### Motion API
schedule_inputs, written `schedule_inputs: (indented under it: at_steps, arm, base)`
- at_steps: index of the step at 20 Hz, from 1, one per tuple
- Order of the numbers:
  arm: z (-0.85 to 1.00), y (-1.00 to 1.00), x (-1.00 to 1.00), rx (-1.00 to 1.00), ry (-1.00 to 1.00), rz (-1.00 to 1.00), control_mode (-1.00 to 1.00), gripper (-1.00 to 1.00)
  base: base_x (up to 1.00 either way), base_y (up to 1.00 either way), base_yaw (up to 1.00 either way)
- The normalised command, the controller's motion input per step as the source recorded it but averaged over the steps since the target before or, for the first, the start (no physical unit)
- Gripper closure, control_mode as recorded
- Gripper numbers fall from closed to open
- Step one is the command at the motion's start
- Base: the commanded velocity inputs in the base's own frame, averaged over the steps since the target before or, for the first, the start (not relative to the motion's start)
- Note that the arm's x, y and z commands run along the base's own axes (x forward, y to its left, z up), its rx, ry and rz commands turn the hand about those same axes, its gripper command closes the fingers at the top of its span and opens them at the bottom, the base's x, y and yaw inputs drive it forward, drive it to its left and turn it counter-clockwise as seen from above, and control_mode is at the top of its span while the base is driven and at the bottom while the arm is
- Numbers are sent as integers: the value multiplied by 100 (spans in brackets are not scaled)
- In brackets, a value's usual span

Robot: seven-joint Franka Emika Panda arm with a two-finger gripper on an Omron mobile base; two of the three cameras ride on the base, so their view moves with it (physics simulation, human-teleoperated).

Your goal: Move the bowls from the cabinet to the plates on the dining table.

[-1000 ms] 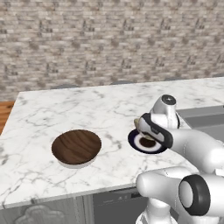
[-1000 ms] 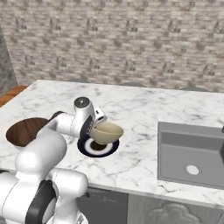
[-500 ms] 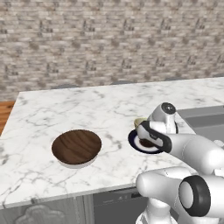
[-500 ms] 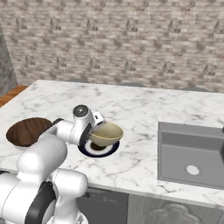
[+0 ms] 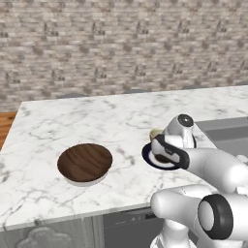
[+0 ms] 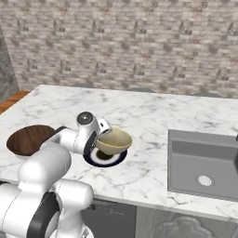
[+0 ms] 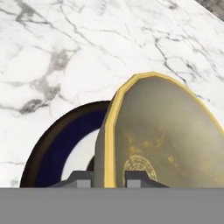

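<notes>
Left base view: the dark wood-grain bowl point(image 5: 85, 163) is sitting on the marble surface point(image 5: 97, 121), its plate hidden. Right base view: the claw point(image 6: 99, 138) is gripping the yellow-olive bowl point(image 6: 113, 141) by its rim, just over the navy plate point(image 6: 105, 158). Hand view: the fingertips point(image 7: 80, 177) are pinching the rim, bowl hanging off-centre over the plate for set-down.

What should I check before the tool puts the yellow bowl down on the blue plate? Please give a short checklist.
1. Tool grips the yellow bowl by its rim: ok.
2. Bowl is above the navy plate: ok.
3. Bowl centred on the plate: not ok, it sits toward the sink side.
4. Bowl resting on the plate: cannot tell.
5. Plate free of other things: ok.
6. Brown bowl clear of the move: ok.
</notes>
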Motion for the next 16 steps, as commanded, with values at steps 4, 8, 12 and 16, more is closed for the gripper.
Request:
schedule_inputs:
  at_steps: [4, 8, 12, 16]
  arm:
    - [-10, 3, 0, 1, 0, 0, -100, -100]
    - [-7, 1, 0, 0, 0, 0, -100, -100]
    - [-2, 0, 0, 0, 0, 0, -100, -100]
    - [0, 0, -7, 0, 0, 0, -100, -100]
  base:
    - [0, 0, 0]
    - [0, 0, 0]
    - [0, 0, 0]
    - [0, 0, 0]
